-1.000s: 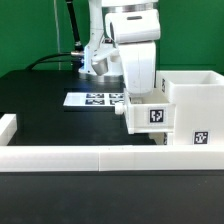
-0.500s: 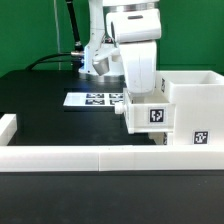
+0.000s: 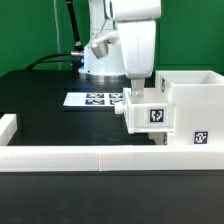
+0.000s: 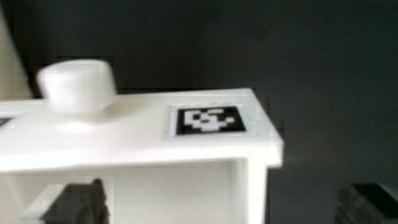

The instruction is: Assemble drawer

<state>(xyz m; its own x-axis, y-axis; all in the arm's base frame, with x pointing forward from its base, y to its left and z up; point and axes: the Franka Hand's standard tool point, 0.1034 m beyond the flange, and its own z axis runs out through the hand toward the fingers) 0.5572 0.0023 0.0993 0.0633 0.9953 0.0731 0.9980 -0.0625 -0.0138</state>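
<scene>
The drawer's large white shell [image 3: 192,100] stands at the exterior view's right, tags on its front. A small white tray [image 3: 148,113] with a tag sits against the shell's left side. In the wrist view the tray [image 4: 143,150] shows a round white knob [image 4: 75,85] and a square tag [image 4: 214,120]. My gripper [image 3: 134,93] hangs just above the tray. In the wrist view the gripper [image 4: 222,205] is open: its dark fingertips [image 4: 75,205] stand wide apart, and the far one is clear of the tray's edge. The second small tray shows partly beneath the first.
The marker board [image 3: 95,99] lies flat on the black table behind the tray. Low white border rails run along the front [image 3: 80,158] and at the exterior view's left [image 3: 8,128]. Cables hang at the back by the arm's base.
The arm has risen: the hand that sat low over the small tray now stands higher above it. The tray and the shell have not moved.
</scene>
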